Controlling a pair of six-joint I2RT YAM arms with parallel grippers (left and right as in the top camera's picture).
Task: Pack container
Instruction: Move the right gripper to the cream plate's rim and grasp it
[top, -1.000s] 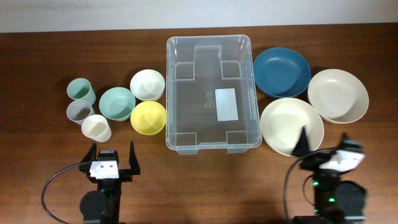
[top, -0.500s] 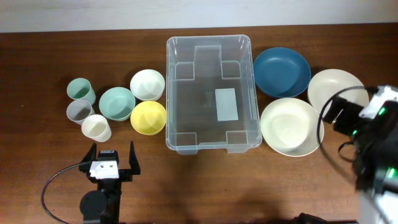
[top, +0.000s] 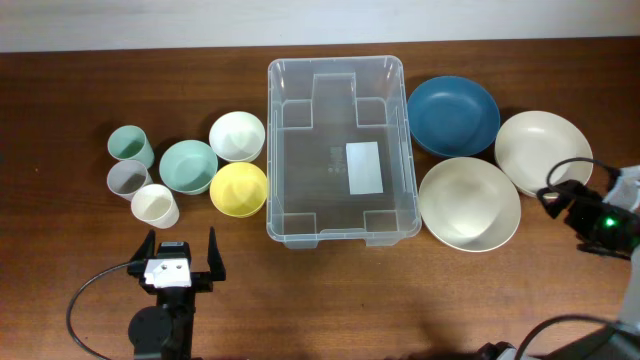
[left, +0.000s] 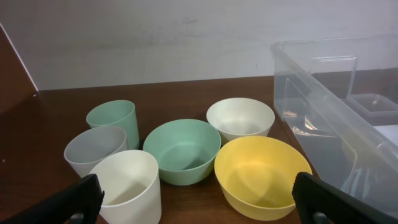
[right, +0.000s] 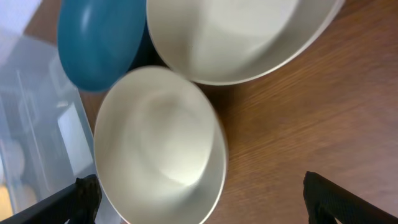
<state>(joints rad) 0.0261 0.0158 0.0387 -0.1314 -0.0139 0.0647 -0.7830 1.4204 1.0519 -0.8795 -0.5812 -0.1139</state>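
— Where is the container (top: 300, 170)?
— In the middle of the worktop, nearer the far edge.
— And the left gripper (top: 181, 255)?
— By the near edge, toward the left corner, jaws spread wide, gripping nothing.
— The right gripper (right: 205, 196)?
— At the right edge, beside the cream bowls (top: 469, 204), jaws also wide apart, nothing between them.

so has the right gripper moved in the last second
Yes. The right gripper has swung rightward: it was at the near edge of the front cream bowl, and now sits off that bowl's right side.
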